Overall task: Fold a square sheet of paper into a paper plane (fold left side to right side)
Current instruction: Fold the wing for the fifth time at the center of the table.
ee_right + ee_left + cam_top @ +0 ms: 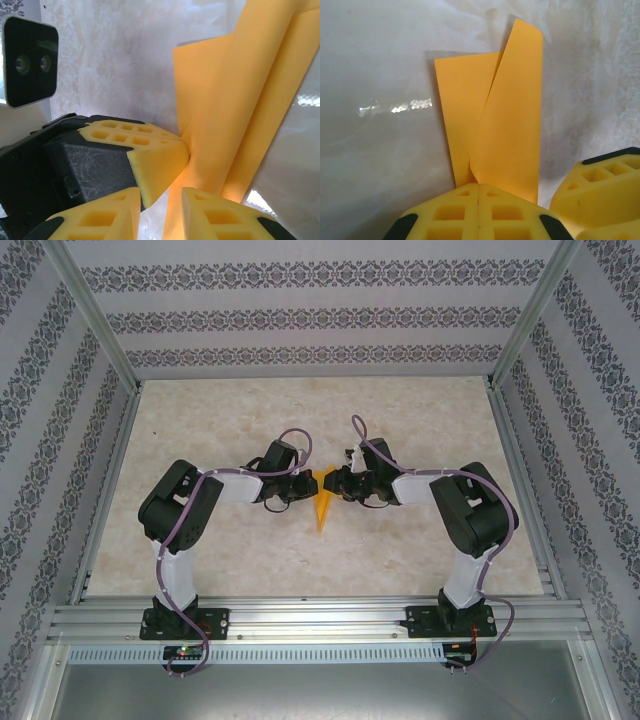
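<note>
We see our left hand clamped shut on the folded end of the orange paper plane, which lies mid-desk with one flap lifted. Our right hand faces it, jaws narrowly apart, the paper's edge just beyond them.

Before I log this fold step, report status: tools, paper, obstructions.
Left tool shut on paper plane. Right tool open, nothing between its fingers. One flap standing up, not creased flat. Tools crowd each other tip to tip.
</note>
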Controlling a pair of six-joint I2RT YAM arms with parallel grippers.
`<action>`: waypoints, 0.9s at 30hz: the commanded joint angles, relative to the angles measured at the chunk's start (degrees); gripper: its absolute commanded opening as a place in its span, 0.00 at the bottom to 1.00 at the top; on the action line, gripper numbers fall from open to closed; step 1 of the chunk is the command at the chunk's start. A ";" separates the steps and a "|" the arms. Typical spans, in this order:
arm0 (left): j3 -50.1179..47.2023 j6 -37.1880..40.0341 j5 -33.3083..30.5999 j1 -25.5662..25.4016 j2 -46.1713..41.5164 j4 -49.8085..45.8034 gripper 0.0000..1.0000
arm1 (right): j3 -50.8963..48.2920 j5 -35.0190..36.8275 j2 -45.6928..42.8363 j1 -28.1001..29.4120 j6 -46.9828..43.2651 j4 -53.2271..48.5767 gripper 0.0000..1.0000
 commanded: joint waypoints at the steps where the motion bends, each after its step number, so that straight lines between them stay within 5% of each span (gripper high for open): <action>1: 1.22 1.07 -0.82 0.49 1.31 -0.04 0.00 | 1.17 1.34 1.02 0.30 -0.97 0.59 0.29; 27: 1.99 0.96 -1.39 0.60 1.66 -0.63 0.00 | 2.99 4.42 2.70 0.39 -5.21 -7.23 0.29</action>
